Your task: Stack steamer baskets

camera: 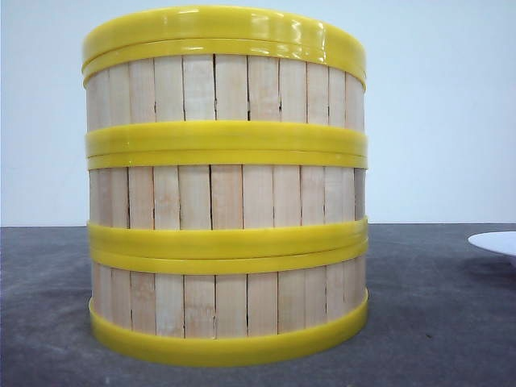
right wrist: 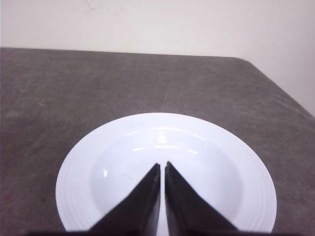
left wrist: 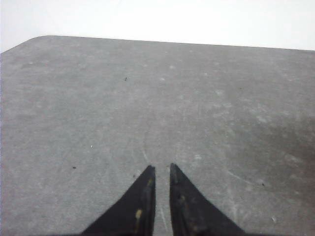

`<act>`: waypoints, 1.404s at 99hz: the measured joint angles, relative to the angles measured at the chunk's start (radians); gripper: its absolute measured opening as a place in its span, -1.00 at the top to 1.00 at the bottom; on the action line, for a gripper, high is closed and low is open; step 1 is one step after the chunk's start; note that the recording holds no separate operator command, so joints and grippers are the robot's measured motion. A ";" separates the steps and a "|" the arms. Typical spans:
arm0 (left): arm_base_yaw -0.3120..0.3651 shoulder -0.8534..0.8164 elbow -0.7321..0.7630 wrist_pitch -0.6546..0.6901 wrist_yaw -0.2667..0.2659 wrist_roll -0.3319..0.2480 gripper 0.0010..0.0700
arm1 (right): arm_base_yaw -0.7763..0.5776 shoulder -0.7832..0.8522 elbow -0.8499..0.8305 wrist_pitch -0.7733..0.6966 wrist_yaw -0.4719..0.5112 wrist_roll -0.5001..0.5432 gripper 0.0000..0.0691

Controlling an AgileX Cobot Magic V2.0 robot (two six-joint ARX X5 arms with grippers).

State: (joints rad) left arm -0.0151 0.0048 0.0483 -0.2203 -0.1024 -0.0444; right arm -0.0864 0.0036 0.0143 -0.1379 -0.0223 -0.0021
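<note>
Three steamer baskets (camera: 226,189) already stand stacked in my front view, lid (camera: 224,32) on top, on the grey table (camera: 435,322), so I judge the stacking done. My left wrist view shows the left gripper (left wrist: 161,172) pressed nearly together over bare tabletop. My right wrist view shows the right gripper (right wrist: 162,168) likewise closed, empty, above the white plate (right wrist: 83,177).

No text, label, brand, number or sign can be read in any of the three views.

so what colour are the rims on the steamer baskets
Yellow rims, clearest in the front view.
</note>
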 joint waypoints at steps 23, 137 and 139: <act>0.000 0.000 0.000 0.000 0.000 0.000 0.95 | 0.000 0.000 0.000 0.003 -0.003 0.010 0.97; 0.000 0.000 0.000 0.000 0.000 0.000 0.95 | 0.000 0.000 0.000 0.023 -0.004 0.010 0.97; 0.000 0.000 0.000 0.000 0.000 0.000 0.95 | 0.000 0.000 0.000 0.023 -0.004 0.010 0.97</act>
State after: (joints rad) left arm -0.0151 0.0048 0.0483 -0.2203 -0.1020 -0.0444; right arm -0.0864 0.0040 0.0143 -0.1146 -0.0261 0.0078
